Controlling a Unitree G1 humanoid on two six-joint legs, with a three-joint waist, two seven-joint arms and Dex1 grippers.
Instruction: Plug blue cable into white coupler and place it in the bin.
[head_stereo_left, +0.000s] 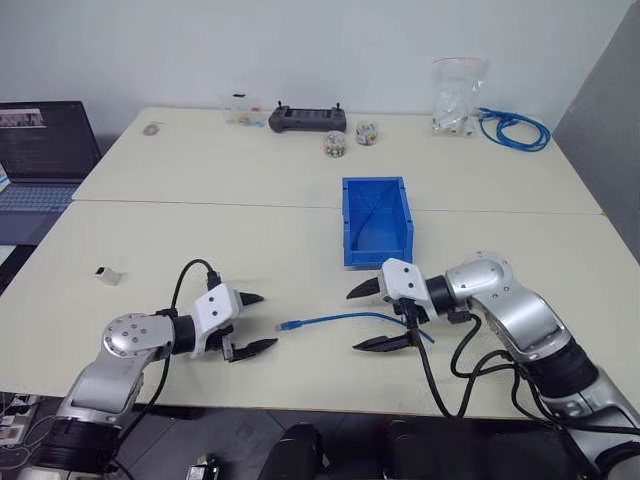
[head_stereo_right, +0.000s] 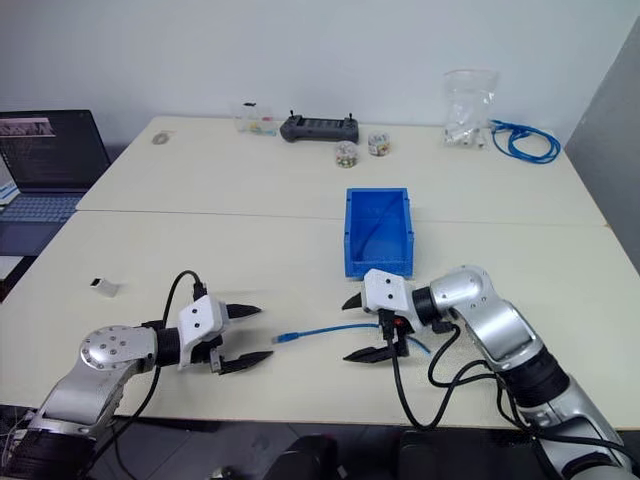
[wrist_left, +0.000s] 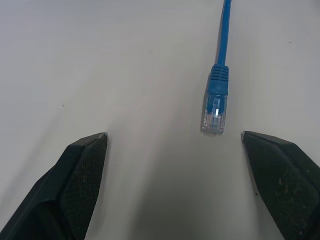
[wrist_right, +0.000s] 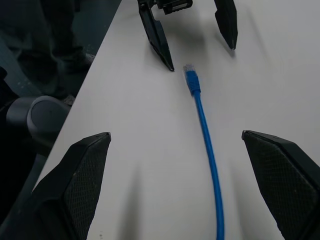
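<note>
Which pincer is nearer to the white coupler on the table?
The left pincer. The white coupler lies apart from it, on the table's left part; the right pincer is much farther away, near the bin.

Blue cable (head_stereo_left: 345, 320) on the table's (head_stereo_left: 200, 240) near half, between left gripper (head_stereo_left: 252, 323) and right gripper (head_stereo_left: 378, 316), plug end toward the left one. Bin (head_stereo_left: 377, 222) behind the right gripper. White coupler (head_stereo_left: 107, 274) on the table far left. Laptop (head_stereo_left: 40, 165) beyond the left edge
</note>
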